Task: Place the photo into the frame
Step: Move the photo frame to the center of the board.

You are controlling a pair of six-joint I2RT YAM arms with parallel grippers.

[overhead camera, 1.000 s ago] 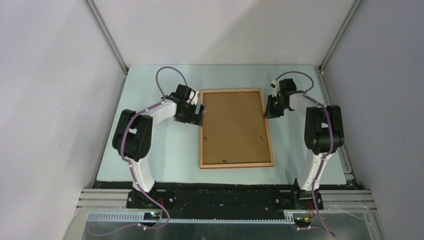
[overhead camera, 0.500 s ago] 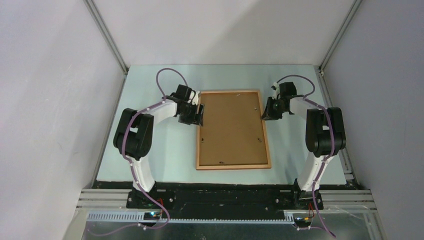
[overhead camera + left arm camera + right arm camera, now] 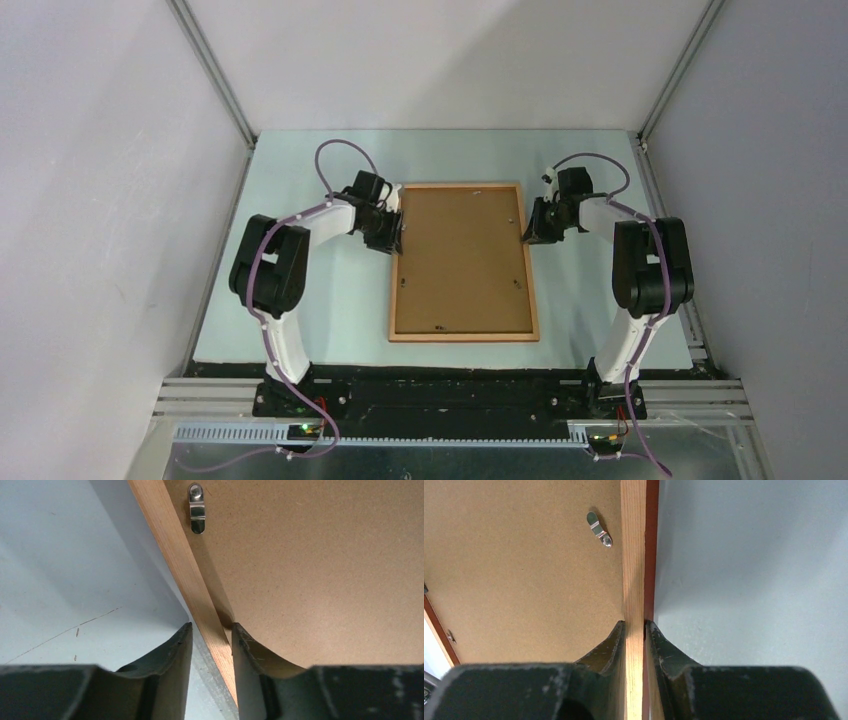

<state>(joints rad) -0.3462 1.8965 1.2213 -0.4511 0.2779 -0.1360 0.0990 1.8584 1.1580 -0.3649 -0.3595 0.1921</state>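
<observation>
Fig: frame (image 3: 462, 333) lies back-up on desk (image 3: 330, 290), backing board (image 3: 460, 260) fitted; photo not visible. L hand (image 3: 210, 630) is closing on frame's left rail askew; R hand (image 3: 636, 625) clamps its right rail. Risk: if you lift unevenly, frame twists & slips from L.

light: bright, even, diffuse | shadows: soft, on table (image 3: 749, 580) beside the frame (image 3: 634, 555) | focus: wrist views' near foreground blurred
</observation>
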